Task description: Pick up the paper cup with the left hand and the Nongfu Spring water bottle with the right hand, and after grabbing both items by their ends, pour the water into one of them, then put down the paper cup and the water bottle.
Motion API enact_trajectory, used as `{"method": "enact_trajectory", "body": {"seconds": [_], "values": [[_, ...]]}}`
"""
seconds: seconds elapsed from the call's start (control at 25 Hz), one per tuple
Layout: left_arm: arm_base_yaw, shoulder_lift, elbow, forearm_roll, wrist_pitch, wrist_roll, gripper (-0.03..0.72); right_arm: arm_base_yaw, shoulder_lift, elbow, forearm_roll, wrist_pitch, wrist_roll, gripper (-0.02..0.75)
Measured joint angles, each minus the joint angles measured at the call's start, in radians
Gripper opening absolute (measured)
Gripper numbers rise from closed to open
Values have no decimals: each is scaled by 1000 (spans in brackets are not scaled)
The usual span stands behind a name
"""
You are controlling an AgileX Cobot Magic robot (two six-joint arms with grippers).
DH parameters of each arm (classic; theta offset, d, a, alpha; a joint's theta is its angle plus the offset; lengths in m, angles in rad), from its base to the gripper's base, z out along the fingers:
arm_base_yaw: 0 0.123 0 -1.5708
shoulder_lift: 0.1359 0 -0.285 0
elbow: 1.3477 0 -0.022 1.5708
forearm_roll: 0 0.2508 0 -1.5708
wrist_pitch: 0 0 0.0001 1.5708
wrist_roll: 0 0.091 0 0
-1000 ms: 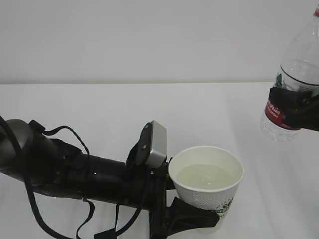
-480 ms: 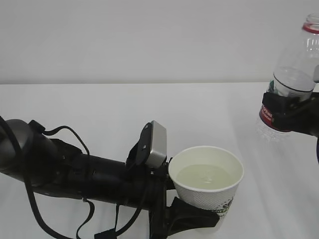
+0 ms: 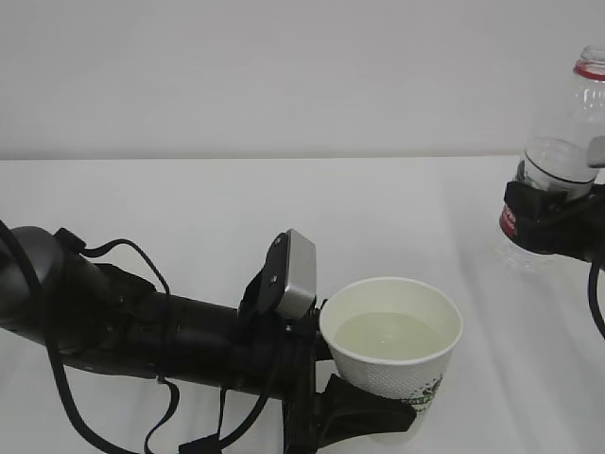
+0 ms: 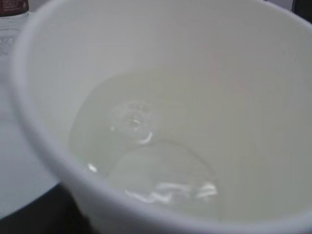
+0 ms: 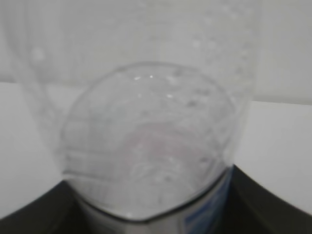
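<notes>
Exterior view: right hand (image 3: 558,225) grips bottle (image 3: 565,170), edge-cropped | left hand (image 3: 364,416) grips cup (image 3: 392,364)

The right gripper (image 3: 558,222) and the water bottle (image 3: 567,161) run off frame.

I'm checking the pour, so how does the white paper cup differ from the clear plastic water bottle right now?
The white paper cup is opaque, short and wide-mouthed; the clear plastic water bottle is see-through, taller and narrow-necked. The cup sits low and near, the bottle higher at far right. Both hold water and stand upright in a gripper.
</notes>
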Motion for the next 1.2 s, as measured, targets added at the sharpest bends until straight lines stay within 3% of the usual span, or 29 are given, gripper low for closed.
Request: {"method": "enact_trajectory", "body": {"seconds": [0.2, 0.6, 0.88, 1.2], "values": [[0, 0, 0, 0, 0, 0, 508, 0, 52, -2, 54, -57, -12, 459], [0, 0, 0, 0, 0, 0, 508, 0, 140, -2, 56, -120, -14, 459], [0, 0, 0, 0, 0, 0, 508, 0, 242, -6, 57, -254, -17, 459], [0, 0, 0, 0, 0, 0, 508, 0, 314, -8, 57, -264, -19, 459]]}}
